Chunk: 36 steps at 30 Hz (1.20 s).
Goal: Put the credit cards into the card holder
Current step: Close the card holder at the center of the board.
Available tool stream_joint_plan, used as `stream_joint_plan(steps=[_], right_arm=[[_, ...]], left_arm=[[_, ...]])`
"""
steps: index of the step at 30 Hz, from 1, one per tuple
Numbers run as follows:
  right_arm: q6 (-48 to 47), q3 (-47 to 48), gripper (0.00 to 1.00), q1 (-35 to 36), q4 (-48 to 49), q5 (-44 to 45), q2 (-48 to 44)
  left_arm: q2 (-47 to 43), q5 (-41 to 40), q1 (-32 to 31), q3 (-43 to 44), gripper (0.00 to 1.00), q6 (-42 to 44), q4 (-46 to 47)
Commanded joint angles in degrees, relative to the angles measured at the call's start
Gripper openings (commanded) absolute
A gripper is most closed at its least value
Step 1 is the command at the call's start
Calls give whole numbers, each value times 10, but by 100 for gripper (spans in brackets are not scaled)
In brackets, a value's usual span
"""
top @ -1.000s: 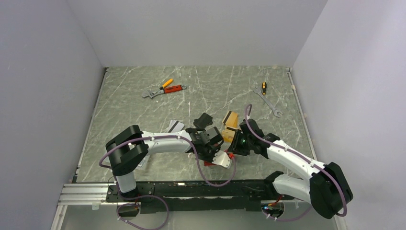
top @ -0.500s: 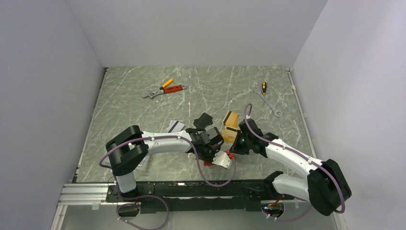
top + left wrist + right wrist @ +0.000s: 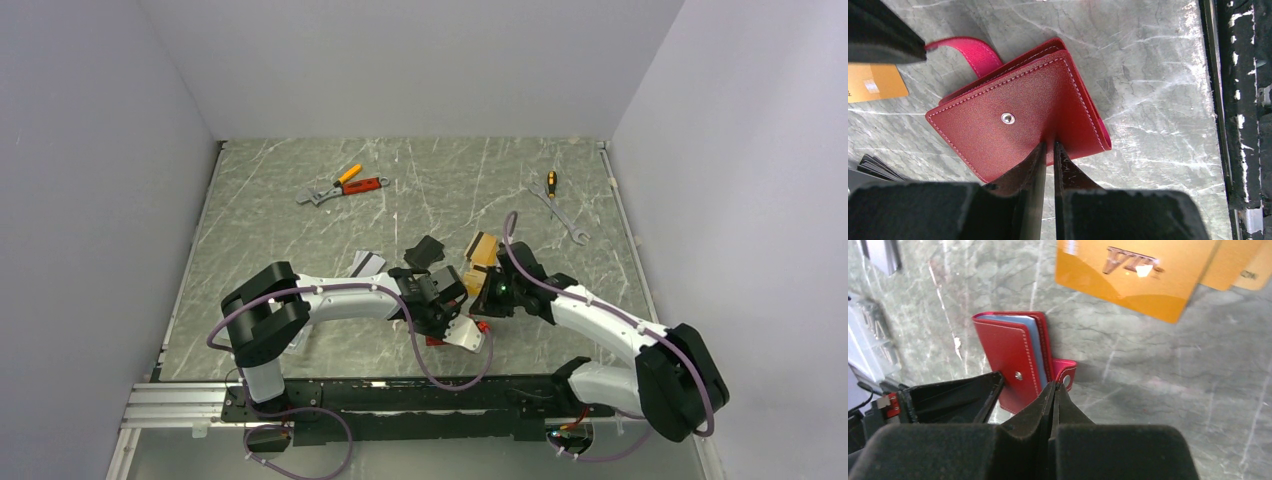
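While it lies folded on the table (image 3: 450, 180) near the front edge, the red card holder (image 3: 1038, 100) has its cover pressed down by the nearly closed fingers of the left gripper (image 3: 1048, 147). Facing it, the right gripper (image 3: 1053, 390) has its fingers pressed together, empty, tips just beside the snap tab (image 3: 1066, 372). Beyond the holder, orange cards (image 3: 1128, 280) lie overlapping.

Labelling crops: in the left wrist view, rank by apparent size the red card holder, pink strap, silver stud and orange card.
Red leather card holder
Curved pink strap tab
Round silver snap stud
Orange plastic card: mostly out of frame, unranked.
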Motion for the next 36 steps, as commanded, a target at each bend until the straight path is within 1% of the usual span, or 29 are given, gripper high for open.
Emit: stream_joint_plan(steps=[1,4,7,11,15,18,21,24,26,28,29,30,33,36], right_arm=[[-70,50,0,0,27,-67,30],[-86,68,0,-1,20,-71,47],[-87,66,0,-1,30,-74,46],[-91,69,0,-1,17,-75,47],[-92,53,0,1,41,-125,35],[-96,51,0,2,54,-178,57],[-96,54,0,7,64,-195,79],[-95,55,0,11,64,-193,90],[-99,60,0,11,41,-175,96],[-96,63,0,11,14,-141,82],[-93,64,11,11,3,-126,67],[-90,67,18,11,-10,-109,52],[-85,96,33,10,-74,-48,19],[-85,132,41,8,-135,-2,19]], left_arm=[[15,29,-11,-12,15,6,-17],[15,30,-10,-11,15,6,-17],[15,29,-11,-10,15,6,-16],[15,30,-11,-13,15,8,-16],[13,32,-11,-14,14,7,-12],[15,32,-10,-12,14,9,-12],[19,32,-11,-11,14,9,-10],[19,32,-10,-15,14,9,-9],[18,32,-11,-17,14,9,-8],[17,32,-10,-17,14,9,-10],[15,32,-10,-18,14,10,-10],[14,34,-10,-18,14,10,-9],[13,35,-10,-16,14,9,-12],[12,33,-10,-15,14,9,-12]])
